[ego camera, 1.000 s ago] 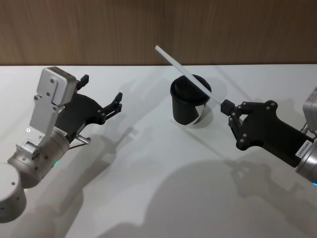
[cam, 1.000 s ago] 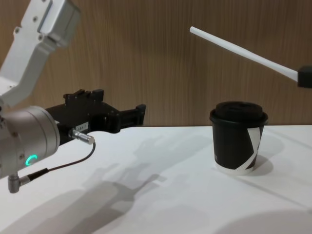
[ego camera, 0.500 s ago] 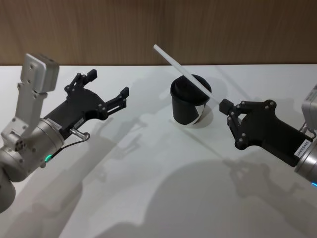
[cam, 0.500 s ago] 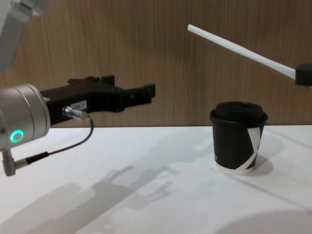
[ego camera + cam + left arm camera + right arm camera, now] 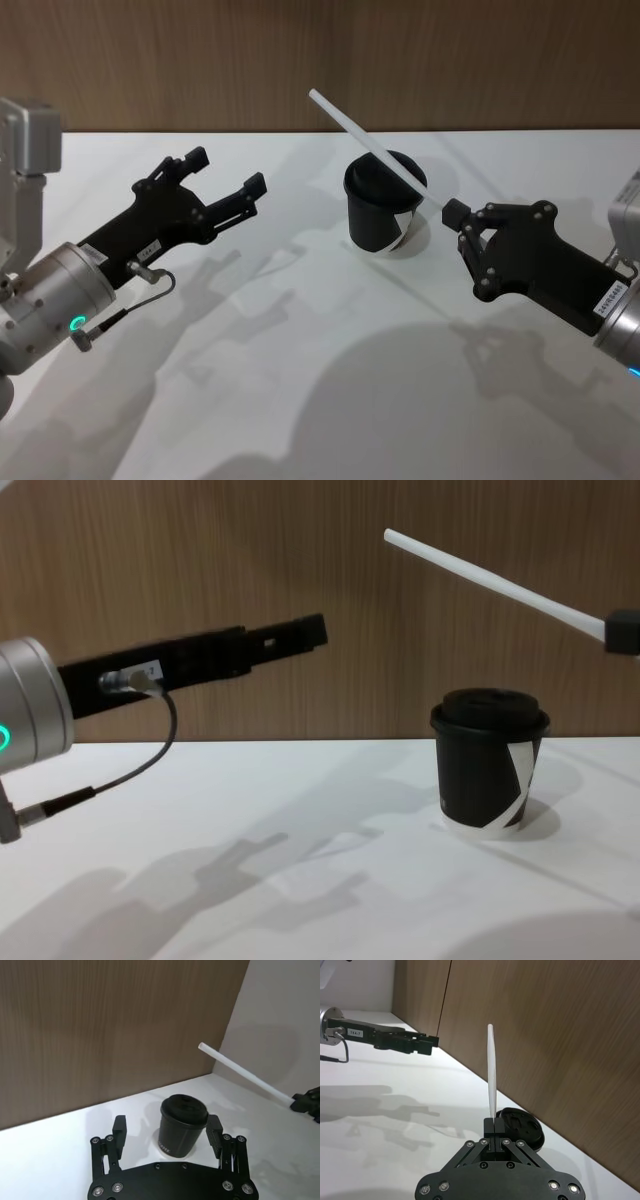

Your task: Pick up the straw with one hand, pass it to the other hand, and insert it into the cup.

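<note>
lidded cup (image 5: 375, 225) upright, straw (image 5: 370, 145) above it in right claw (image 5: 455, 213)

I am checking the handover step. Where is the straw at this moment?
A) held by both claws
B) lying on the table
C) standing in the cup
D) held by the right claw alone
D: the right claw is shut on one end of the straw, which slants in the air above the cup; the left claw is open and apart from it.
</note>
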